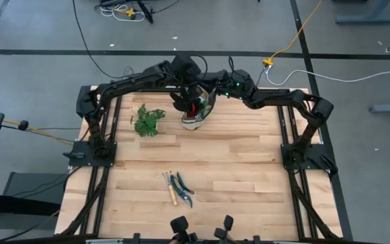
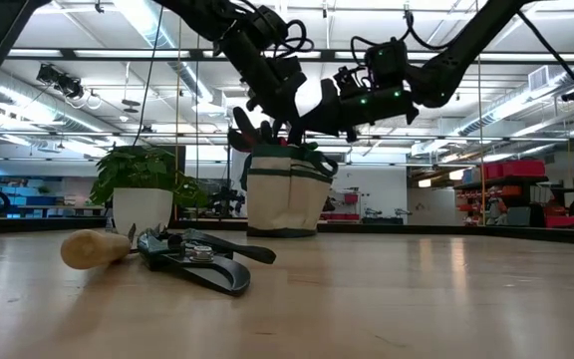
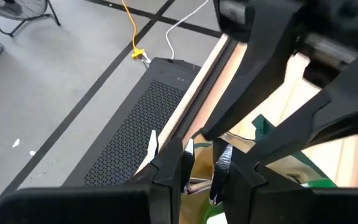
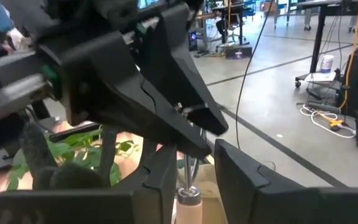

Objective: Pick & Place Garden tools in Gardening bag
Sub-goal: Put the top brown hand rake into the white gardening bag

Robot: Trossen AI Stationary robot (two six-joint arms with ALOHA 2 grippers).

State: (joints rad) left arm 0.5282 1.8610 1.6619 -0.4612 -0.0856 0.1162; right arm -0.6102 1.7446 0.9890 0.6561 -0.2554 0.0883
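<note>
The beige gardening bag (image 1: 196,116) with green trim stands at the table's far middle, and something red (image 2: 242,135) sticks out of its top. Both grippers are over it. My left gripper (image 3: 199,169) is shut on a wooden-handled tool's thin metal shaft. My right gripper (image 4: 191,180) is open, with its fingers on either side of that tool's wooden handle (image 4: 188,200); I cannot tell whether they touch it. A wooden-handled mini rake (image 1: 170,190) and dark-handled pruning shears (image 1: 183,188) lie flat on the near middle of the table. My left gripper pinches the tool's metal shaft (image 3: 197,184) between its two fingers, over the bag's mouth. The right wrist view shows the fingers (image 4: 185,93) coming at the shaft from above. The wooden handle hangs below them.
A leafy green plant in a white pot stands on the table left of the bag. The rake's handle (image 2: 96,247) and the shears (image 2: 202,261) show close in the low view. The arm frames run along the table's left and right edges.
</note>
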